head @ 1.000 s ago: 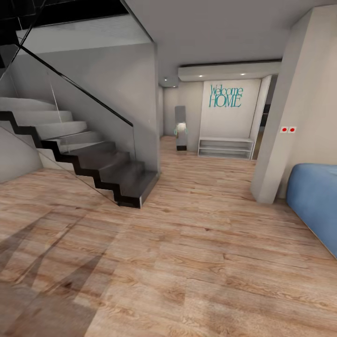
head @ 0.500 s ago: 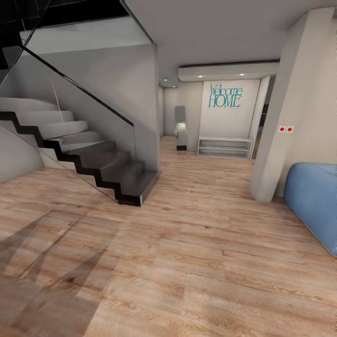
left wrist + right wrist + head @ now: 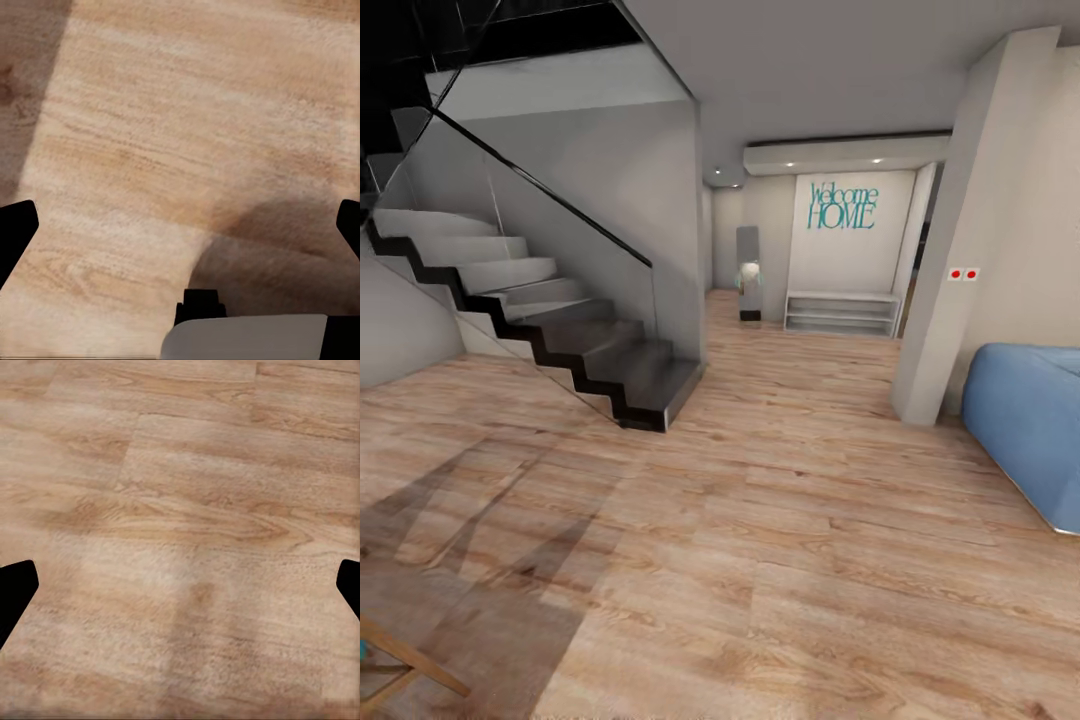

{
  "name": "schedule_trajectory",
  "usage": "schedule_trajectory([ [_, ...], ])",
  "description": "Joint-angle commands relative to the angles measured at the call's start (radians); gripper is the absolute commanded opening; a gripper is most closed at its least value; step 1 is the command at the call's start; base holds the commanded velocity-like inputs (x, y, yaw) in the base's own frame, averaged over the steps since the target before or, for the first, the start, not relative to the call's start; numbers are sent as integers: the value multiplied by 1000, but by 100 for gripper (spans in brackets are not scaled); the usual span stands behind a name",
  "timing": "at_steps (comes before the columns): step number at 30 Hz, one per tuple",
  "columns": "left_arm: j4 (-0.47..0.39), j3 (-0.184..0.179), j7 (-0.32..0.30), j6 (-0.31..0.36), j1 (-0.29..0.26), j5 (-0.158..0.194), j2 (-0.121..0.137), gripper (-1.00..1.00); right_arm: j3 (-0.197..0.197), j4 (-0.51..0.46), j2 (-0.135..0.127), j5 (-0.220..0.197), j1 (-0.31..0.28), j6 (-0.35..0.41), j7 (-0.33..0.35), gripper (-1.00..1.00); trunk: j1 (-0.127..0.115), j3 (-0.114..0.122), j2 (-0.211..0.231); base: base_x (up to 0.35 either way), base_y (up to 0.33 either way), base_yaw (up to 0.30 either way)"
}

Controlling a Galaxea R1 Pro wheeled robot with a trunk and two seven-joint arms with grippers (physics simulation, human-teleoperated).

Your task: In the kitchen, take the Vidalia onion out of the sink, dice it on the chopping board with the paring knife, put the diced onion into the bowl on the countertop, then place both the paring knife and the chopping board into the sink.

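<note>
Light wood plank floor (image 3: 780, 560) covers most of the head view, w/ long grey shadows across its near left part. At left, a staircase of pale grey treads w/ black stepped edge (image 3: 560, 340) climbs up and to the left, behind a clear glass balustrade w/ thin black rail (image 3: 540, 180). Straight ahead, far end of the hall: white wall panel w/ teal "Welcome HOME" lettering (image 3: 842, 205), a low white shelf unit (image 3: 842, 312) under it, and a narrow grey upright stand (image 3: 749, 272) just beside, to its left. At right, a pale square pillar (image 3: 950, 260) carries two small red dots (image 3: 963, 272); a soft blue rounded seat (image 3: 1030, 420) sits near its base. Bottom left corner: a slanted light-wood strut (image 3: 405, 655).

Left gripper (image 3: 180, 225): dark fingertips (image 3: 16, 229) at opposite frame edges, spread wide, nothing btwn them, floor below. Right gripper (image 3: 180, 585): same, tips (image 3: 15, 589) well apart, released, over bare planks.

Onion, knife, board, sink: not at this spot; robot's in the hall.
</note>
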Motion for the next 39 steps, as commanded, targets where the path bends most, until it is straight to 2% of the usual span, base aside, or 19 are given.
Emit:
schedule_trajectory([
  [1,-1,1,0,-2,0,0,0,100,0,1,1,0,-1,-3,-3,100,0,-1,0,-39,-12,225],
  [14,-1,-1,0,-3,0,-4,-2,100,0,2,2,0,-1,-2,-4,100,0,-8,0,-44,-49,269],
  [26,-1,-2,0,-3,0,-7,-2,100,0,2,2,0,-1,-2,-4,100,0,-14,0,-124,-275,275],
  [39,-1,-2,0,-6,0,-7,-2,100,0,2,3,0,-1,-1,-4,100,0,-21,0,-15,-311,275],
])
